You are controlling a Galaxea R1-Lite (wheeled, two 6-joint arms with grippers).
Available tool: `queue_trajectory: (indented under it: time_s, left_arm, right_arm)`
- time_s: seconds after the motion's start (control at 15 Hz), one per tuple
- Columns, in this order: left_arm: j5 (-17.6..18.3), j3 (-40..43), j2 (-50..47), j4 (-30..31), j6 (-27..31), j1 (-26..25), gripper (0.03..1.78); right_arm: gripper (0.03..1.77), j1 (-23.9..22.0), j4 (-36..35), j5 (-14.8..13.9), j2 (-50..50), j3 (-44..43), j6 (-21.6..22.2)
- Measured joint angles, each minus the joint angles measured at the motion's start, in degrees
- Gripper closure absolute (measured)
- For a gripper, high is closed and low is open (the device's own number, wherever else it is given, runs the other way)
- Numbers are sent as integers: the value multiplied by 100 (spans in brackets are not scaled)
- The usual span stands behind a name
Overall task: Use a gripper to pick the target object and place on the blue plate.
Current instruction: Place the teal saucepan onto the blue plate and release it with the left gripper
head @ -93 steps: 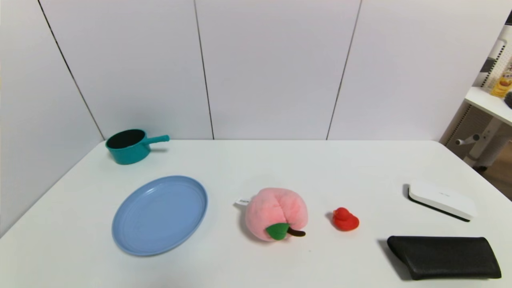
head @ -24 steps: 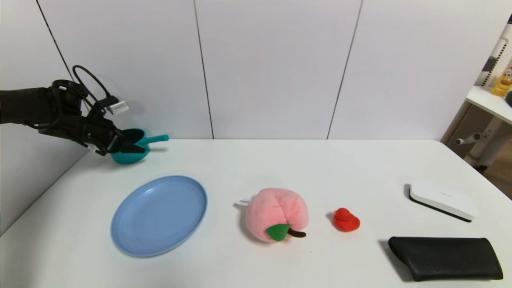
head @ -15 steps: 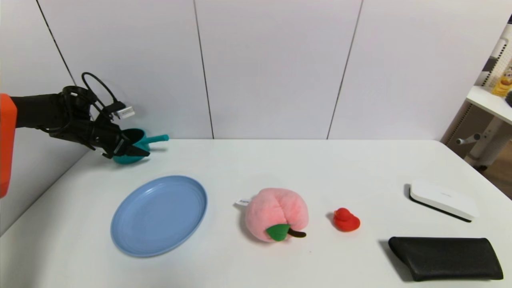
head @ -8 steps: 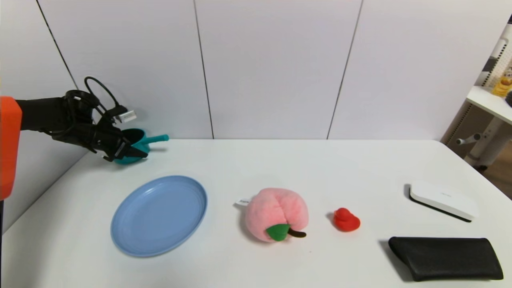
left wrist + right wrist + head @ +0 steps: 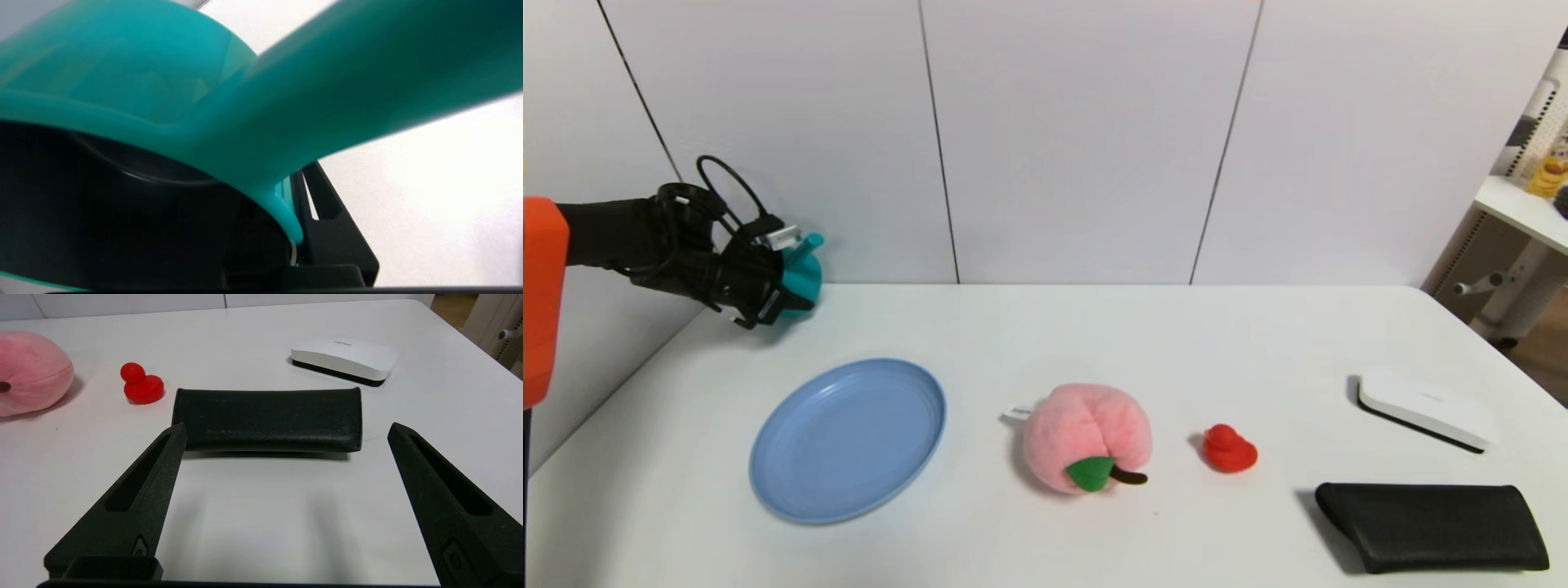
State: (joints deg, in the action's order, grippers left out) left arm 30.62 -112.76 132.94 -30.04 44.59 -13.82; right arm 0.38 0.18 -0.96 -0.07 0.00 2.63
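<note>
Our left pincer clenching rim of teal saucepan, tipping it up on tabletop. Edge grip risking slip or swing; blue plate waiting nearer us, below pincer. Right pincer idling, spread.

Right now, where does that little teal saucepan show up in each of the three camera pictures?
Head view: the teal saucepan is at far left near the wall, tipped up in the left tool, beyond the blue plate.
Left wrist view: it fills most of the picture, teal handle running across, dark inside below.
Right wrist view: not in it.
Shared landmark: the white table, seen in all three views.
</note>
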Motion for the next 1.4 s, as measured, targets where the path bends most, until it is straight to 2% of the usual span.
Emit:
queue_trajectory:
  time_s: [0.27,0.53,0.73,0.87,1.0,1.13,1.27,1.4]
  left_arm:
    - [-15,11,-162,-50,102,29,168]
    - [-9,30,-800,-216,110,116,168]
    - [-28,52,-1670,-827,91,418,168]
    - [-100,119,-2304,-1276,80,818,168]
    - [-369,436,-2931,-1458,74,1413,168]
    - [-795,1059,-3504,-1497,79,2054,168]
    - [-1239,1744,-3930,-1488,113,2542,168]
    - [-1508,2437,-4231,-1395,293,2817,168]
  right_arm:
    - [10,2,-2,0,0,0,4]
    - [10,4,0,2,0,0,0]
    - [10,4,0,2,0,0,6]
    - [10,4,0,2,0,0,1]
    - [10,4,0,0,0,0,0]
    - [10,4,0,0,0,0,1]
    - [10,4,-2,2,0,0,0]
    - [10,4,0,2,0,0,-2]
